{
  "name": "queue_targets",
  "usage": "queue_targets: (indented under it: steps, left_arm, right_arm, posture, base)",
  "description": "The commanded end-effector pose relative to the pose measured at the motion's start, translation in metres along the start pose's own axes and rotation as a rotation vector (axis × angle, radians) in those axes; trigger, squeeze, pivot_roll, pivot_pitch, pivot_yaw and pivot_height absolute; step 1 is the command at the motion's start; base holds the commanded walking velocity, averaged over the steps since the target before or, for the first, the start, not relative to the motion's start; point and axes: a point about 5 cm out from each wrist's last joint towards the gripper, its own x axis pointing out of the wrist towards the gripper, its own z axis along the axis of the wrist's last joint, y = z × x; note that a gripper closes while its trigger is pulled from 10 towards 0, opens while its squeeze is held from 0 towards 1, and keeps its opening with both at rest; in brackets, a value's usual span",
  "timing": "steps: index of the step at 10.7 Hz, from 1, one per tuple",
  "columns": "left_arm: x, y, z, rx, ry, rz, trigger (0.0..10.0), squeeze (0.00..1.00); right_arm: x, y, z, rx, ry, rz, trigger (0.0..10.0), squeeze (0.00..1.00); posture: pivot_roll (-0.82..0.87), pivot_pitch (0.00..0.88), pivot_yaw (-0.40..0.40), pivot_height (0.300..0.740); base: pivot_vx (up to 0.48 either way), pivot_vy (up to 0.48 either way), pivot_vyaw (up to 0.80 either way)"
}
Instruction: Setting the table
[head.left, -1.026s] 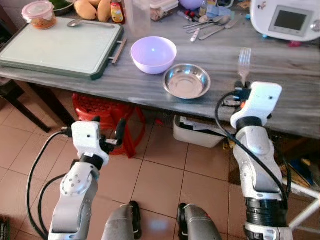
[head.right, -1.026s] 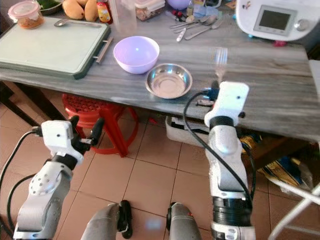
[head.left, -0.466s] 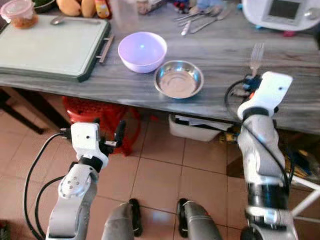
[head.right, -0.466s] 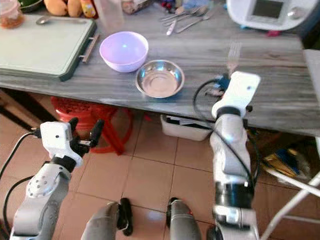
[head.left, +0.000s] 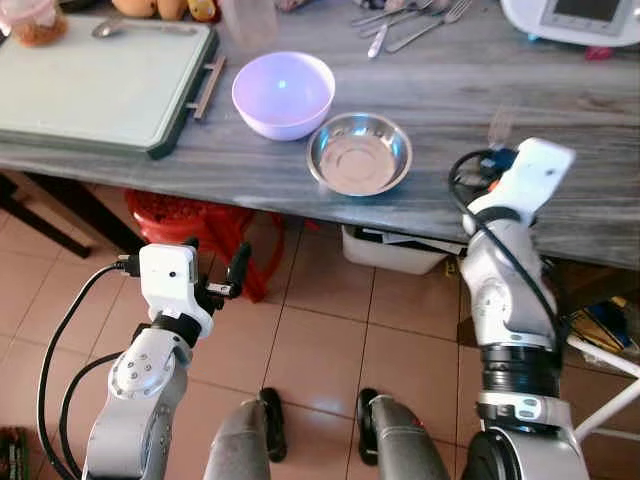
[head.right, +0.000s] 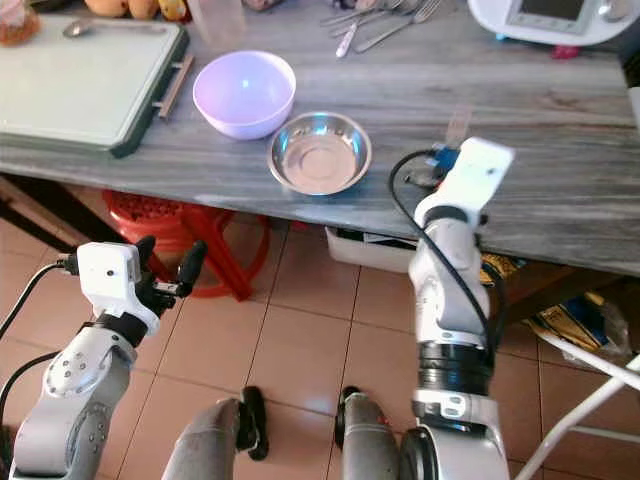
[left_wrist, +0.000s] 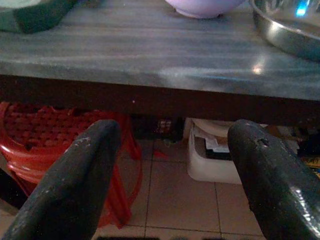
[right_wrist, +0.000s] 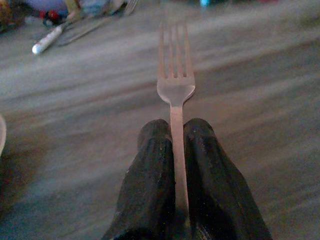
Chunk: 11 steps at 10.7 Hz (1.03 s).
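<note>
I get even, soft daylight on the head views; the grey table (head.left: 560, 215) reads clearly, with a pale glare spot in the purple bowl (head.left: 283, 93) and sheen in the steel bowl (head.left: 359, 153). The fork (right_wrist: 175, 82) smears with motion blur at the table's right side. Under the table's near edge it falls dark in my left wrist view, fingers (left_wrist: 75, 185) soft.

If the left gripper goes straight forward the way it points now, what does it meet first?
Probably the front edge of the grey table, or the space just under it; the left gripper is open and depth is unclear.
</note>
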Motion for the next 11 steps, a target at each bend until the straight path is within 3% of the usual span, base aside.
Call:
queue_targets:
  steps: [1,7,11]
  left_arm:
    - [-0.003,0.0,0.002,0.003,0.0,0.001,10.0,0.0]
    - [-0.002,-0.002,0.003,-0.001,0.001,-0.01,10.0,0.0]
    - [-0.001,-0.003,0.003,-0.006,0.004,-0.023,10.0,0.0]
  right_arm:
    - [0.002,0.003,0.0,0.021,0.016,0.001,10.0,0.0]
    - [0.017,0.018,-0.004,0.094,0.08,0.056,10.0,0.0]
    - [0.02,0.037,-0.011,0.082,0.144,0.12,10.0,0.0]
  posture:
    - [0.01,0.313,0.056,0.74]
    - [0.02,0.311,0.053,0.74]
    - [0.02,0.308,0.05,0.74]
  base:
    - [0.0,0.0,0.0]
    - [0.0,0.0,0.0]
    - [0.0,0.0,0.0]
